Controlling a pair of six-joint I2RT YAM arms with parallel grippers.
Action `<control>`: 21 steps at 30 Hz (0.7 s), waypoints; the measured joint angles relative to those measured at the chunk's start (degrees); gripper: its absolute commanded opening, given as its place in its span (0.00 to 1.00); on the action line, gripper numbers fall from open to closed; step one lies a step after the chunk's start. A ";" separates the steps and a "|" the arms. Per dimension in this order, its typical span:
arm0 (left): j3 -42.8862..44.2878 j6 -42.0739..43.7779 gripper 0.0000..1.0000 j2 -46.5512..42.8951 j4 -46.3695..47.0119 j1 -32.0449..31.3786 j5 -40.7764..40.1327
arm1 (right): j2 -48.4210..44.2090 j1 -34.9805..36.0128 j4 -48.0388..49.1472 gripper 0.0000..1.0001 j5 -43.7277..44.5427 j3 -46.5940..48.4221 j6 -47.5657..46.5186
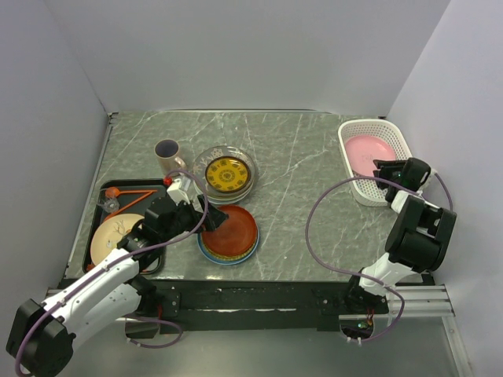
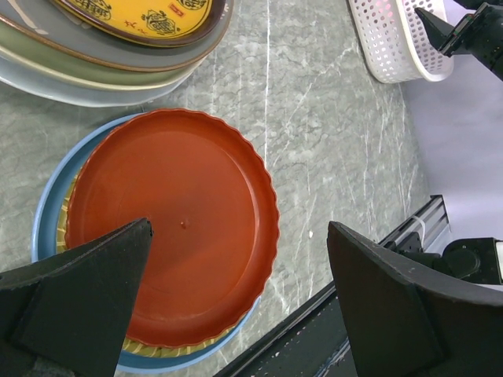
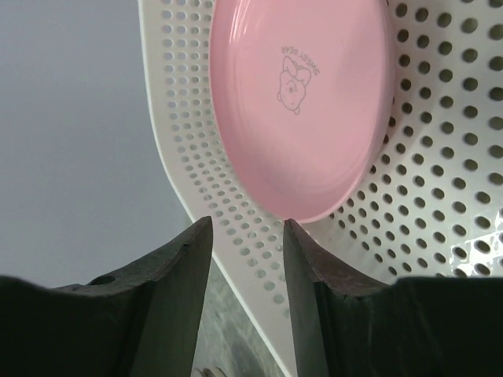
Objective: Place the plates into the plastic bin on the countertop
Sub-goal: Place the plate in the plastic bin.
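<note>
A pink plate lies inside the white plastic bin at the far right; the right wrist view shows the plate and the bin wall. My right gripper hovers over the bin's near rim, open and empty. A red plate sits on a yellow ribbed plate and a blue plate. My left gripper is wide open just above the red plate. A yellow-patterned plate tops another stack of plates behind it.
A beige mug stands left of the stack. A black tray at the left holds a beige plate with a branch motif and orange utensils. White walls enclose the countertop.
</note>
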 measured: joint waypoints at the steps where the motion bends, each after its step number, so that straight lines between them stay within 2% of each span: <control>1: 0.00 0.00 0.99 -0.04 0.02 0.00 0.13 | -0.26 0.00 0.11 0.49 -0.26 -0.17 0.07; 10: 0.00 0.02 0.99 -0.52 0.00 0.00 0.57 | -3.76 1.46 0.83 0.50 -0.44 -0.31 -1.03; 21: 0.04 -0.11 0.99 -1.01 0.00 0.00 1.75 | -14.53 13.11 -0.61 0.52 1.73 -0.98 -7.19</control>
